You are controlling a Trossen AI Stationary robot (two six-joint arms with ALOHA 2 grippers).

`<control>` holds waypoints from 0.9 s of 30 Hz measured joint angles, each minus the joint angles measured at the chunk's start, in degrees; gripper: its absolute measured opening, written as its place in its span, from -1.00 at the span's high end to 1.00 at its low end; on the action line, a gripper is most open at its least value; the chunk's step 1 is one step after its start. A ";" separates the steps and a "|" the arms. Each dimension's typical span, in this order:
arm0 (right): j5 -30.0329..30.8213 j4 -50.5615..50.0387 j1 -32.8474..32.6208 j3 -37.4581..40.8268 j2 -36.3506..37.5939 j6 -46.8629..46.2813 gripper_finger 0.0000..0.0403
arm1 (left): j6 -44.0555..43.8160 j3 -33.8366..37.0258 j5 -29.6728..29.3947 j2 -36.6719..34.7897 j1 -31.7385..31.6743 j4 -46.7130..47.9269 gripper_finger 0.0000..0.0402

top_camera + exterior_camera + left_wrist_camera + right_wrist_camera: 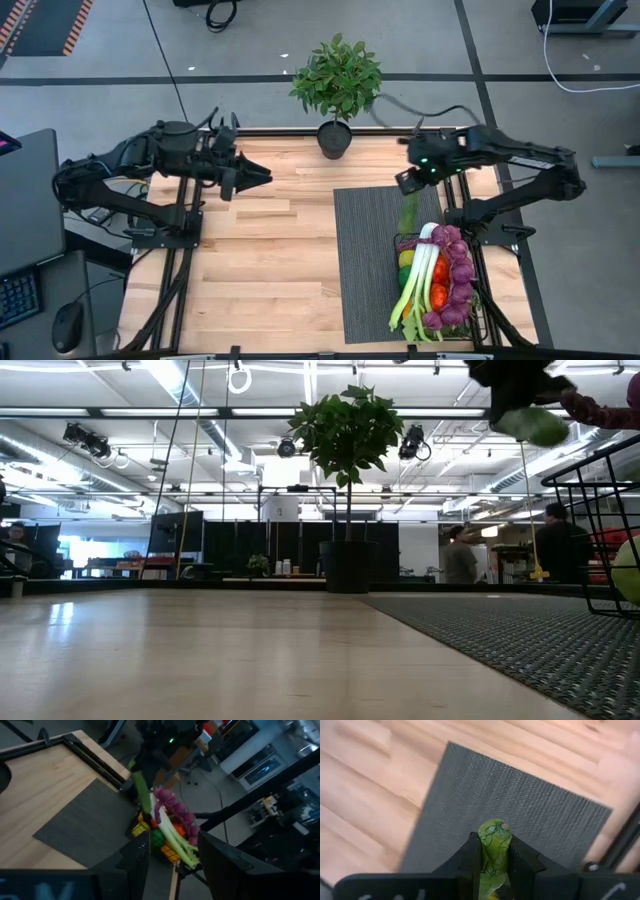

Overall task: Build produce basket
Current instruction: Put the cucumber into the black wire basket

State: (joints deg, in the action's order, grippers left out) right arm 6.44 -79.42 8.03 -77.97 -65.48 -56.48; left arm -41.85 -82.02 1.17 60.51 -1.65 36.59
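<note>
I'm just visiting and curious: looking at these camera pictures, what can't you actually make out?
- Low view: the basket is cut off by the picture's right edge; only a wire corner shows.
- High view: the leek and purple onions cover the produce beneath.
- Right wrist view: the right end effector hides the lower part of the green vegetable it grips, so I can't name it.
- Left wrist view: the left end effector is dim, though its fingers stand apart.

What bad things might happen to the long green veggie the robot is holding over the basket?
The right end effector pinches only one end of the long green cucumber, so it might swing or slip out. The small black wire-mesh basket already looks heaped with a white-green leek and purple onions, so the cucumber may roll off onto the dark grey ribbed mat.
</note>
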 joint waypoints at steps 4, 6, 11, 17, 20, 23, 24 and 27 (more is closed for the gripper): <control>-1.54 -0.54 -0.06 0.02 -4.25 8.10 0.62 | -1.04 0.00 0.00 1.22 0.00 0.19 0.14; -4.61 -0.72 -0.64 0.02 -5.85 9.85 0.62 | -1.55 -0.10 0.00 1.83 0.02 -0.80 0.14; -5.58 -0.79 -4.45 0.02 -8.86 8.26 0.62 | -2.68 -0.04 -1.32 2.15 -0.42 -1.94 0.14; -2.25 -1.01 -9.66 0.04 -11.34 2.98 0.62 | -2.68 -0.04 -8.88 2.23 -0.42 -6.10 0.14; 3.50 -2.63 -12.73 0.07 -11.33 0.46 0.62 | -2.90 -0.04 -13.27 2.20 -0.44 -9.38 0.14; 10.14 -4.84 -15.68 0.09 -11.03 -2.18 0.62 | -3.60 -0.04 -15.21 2.54 -0.44 -12.07 0.14; 11.84 -5.12 -16.82 0.09 -10.90 -2.97 0.62 | -3.58 -0.04 -15.34 2.58 -0.42 -12.50 0.14; 15.81 -5.27 -19.99 0.08 -10.95 -4.44 0.62 | -4.02 -0.04 -15.33 2.56 -0.35 -13.30 0.14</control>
State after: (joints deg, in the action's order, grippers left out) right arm 22.25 -84.68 -11.96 -77.90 -76.42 -60.92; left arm -45.87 -82.06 -14.16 63.07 -2.00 23.28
